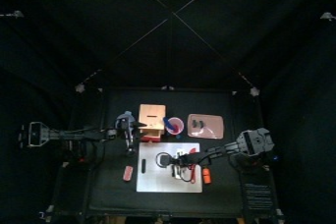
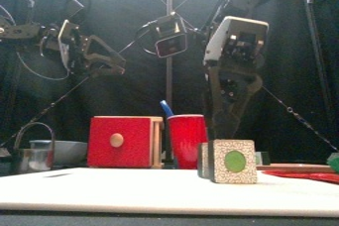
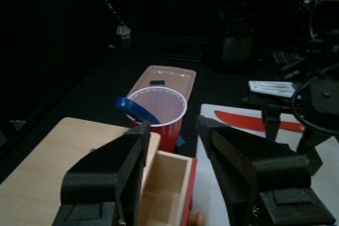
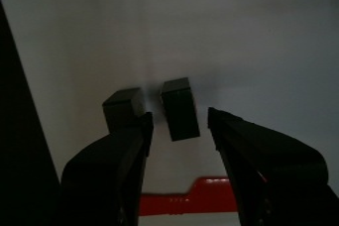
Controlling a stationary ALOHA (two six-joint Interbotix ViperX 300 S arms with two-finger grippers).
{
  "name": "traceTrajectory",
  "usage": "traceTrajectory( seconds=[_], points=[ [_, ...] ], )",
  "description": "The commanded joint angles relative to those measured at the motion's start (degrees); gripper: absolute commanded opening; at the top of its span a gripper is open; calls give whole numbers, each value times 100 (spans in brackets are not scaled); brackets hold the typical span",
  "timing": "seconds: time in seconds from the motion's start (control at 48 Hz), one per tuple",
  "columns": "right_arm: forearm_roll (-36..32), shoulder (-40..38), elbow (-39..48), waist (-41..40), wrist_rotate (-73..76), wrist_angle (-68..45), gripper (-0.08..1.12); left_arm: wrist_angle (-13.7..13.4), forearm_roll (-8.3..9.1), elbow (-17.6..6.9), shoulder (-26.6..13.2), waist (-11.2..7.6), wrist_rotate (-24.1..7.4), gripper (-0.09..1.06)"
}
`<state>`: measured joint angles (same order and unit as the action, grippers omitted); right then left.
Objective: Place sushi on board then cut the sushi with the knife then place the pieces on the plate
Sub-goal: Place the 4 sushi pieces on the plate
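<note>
**Top view.** The flat white cutting board lies at the table's front. The right gripper reaches over the board and hides what lies beneath it. The left gripper hangs beside the pale wooden box with a red drawer front. The red cup and the flat pink tray stand behind the board.

**Front view.** The dark green toy sushi blocks stand on the board, apart from the tray at the right. The near block shows a speckled white face with a round green centre. The right gripper hovers directly above the blocks, not touching them. The blue toy knife stands up out of the cup. At far left are the round metal cutter with a wire handle and the blue-grey bowl.

**Right wrist view.** Two separate sushi blocks show, just beside each other on the white surface. The jaws are spread wide with nothing between the pads.

**Left wrist view.** The jaws are parted and empty above the box. A flat red strip lies on the board.
</note>
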<state>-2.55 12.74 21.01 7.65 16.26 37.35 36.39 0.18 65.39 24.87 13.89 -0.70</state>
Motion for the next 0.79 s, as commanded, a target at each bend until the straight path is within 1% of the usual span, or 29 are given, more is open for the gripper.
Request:
traceTrajectory(
  seconds=[0.021,0.125,0.229,0.396,0.5,0.583,0.688,0.792],
  points=[
    [9,-53,-132,-79,0,-35,76,53,-9,-44,26,9,0,81],
    [18,-97,-105,-132,97,-53,66,53,-9,-26,26,9,0,81],
    [114,-281,-44,-149,123,-18,60,53,-9,-26,26,18,-9,81],
    [272,-1072,360,-431,439,369,59,35,0,-18,26,18,-9,81],
    [237,-1784,958,-765,1151,765,59,35,9,9,26,9,-9,81],
    [70,-2364,1600,-1099,1978,888,59,35,0,9,26,9,-9,81],
    [-387,-2997,2338,-1494,3094,888,59,35,18,0,26,9,-18,81],
    [-782,-3498,2883,-1934,4052,896,59,35,97,-9,26,18,-18,81]
  ],
)
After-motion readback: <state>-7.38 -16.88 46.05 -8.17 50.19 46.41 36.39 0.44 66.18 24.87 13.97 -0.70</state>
